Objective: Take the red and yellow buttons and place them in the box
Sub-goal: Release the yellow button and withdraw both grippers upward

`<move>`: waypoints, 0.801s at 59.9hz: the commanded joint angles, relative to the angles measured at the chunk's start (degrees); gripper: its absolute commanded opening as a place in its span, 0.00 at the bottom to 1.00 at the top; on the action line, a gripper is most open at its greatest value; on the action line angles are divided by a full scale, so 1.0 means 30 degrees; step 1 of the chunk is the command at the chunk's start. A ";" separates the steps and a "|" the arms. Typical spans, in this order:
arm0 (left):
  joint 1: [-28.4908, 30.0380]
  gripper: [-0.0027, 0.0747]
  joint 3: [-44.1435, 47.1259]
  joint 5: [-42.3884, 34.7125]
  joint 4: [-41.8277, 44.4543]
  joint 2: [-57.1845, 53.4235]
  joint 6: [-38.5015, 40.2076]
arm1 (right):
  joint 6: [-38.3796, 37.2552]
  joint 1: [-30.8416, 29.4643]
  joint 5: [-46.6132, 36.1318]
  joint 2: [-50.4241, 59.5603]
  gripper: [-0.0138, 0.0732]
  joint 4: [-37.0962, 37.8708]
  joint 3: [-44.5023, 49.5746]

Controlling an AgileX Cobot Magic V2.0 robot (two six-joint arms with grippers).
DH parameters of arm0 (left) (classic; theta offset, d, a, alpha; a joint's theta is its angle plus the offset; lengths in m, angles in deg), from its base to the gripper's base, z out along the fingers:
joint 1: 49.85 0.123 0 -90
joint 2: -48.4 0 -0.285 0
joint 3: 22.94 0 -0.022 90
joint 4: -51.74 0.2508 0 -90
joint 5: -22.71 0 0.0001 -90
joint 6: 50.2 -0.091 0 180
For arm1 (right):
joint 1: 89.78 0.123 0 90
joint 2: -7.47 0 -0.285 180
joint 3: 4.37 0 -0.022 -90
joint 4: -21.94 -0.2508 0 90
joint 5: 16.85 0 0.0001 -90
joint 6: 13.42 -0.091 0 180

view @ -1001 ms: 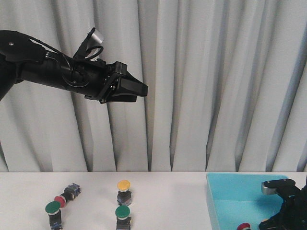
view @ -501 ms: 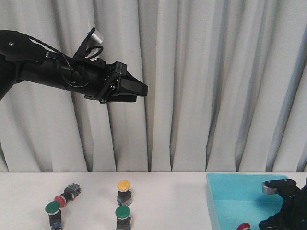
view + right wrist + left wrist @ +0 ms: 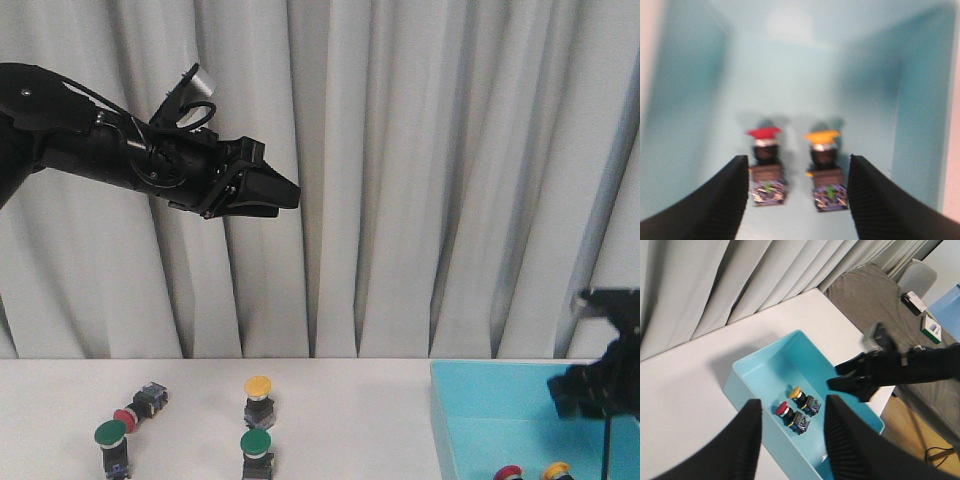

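Observation:
The turquoise box (image 3: pixel 480 420) stands at the table's right end. Inside it a red button (image 3: pixel 509 472) and a yellow button (image 3: pixel 556 469) lie side by side, also seen as the red button (image 3: pixel 765 160) and the yellow button (image 3: pixel 824 160) on the box floor (image 3: pixel 790 90). My right gripper (image 3: pixel 797 200) hovers open above them, holding nothing. On the left of the table a yellow button (image 3: pixel 258 392) stands upright and a red button (image 3: pixel 135 408) lies on its side. My left gripper (image 3: pixel 285 192) is raised high, open and empty, looking down on the box (image 3: pixel 760 375).
Two green-capped buttons (image 3: pixel 110 440) (image 3: pixel 256 448) stand near the table's front edge, close to the red and yellow ones. White curtains hang behind the table. The right arm (image 3: pixel 900 370) reaches over the box's right wall.
My right gripper has risen out of the box, and a yellow button now lies beside the red one there. The left arm shifted slightly left.

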 commanded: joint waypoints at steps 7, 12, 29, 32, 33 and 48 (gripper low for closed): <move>-0.0022 0.13 -0.0526 -0.0240 0.0976 -0.2123 0.0255 | 0.3909 -0.0079 0.0052 0.4998 0.37 -0.5127 -0.0546; -0.0022 0.03 -0.0430 -0.0240 0.2513 -0.2644 0.0255 | 0.5034 -0.0079 0.0366 0.6673 0.24 -0.6401 -0.0530; -0.0022 0.03 -0.0430 -0.0240 0.6121 -0.5045 0.0273 | 0.6799 -0.0079 0.1423 1.2278 0.15 -0.8357 0.1178; -0.0022 0.03 -0.0430 -0.0240 0.6146 -0.5493 0.0273 | 0.6799 -0.0079 0.1320 1.3458 0.15 -0.8357 0.2294; -0.0022 0.03 -0.0430 -0.0240 0.6146 -0.5654 0.0273 | 0.6799 -0.0079 0.1270 1.3757 0.15 -0.8357 0.2607; -0.0022 0.03 0.2549 -0.0240 0.6978 -0.8456 -0.0545 | 0.7150 -0.0079 -0.0359 1.8681 0.15 -0.8097 0.7992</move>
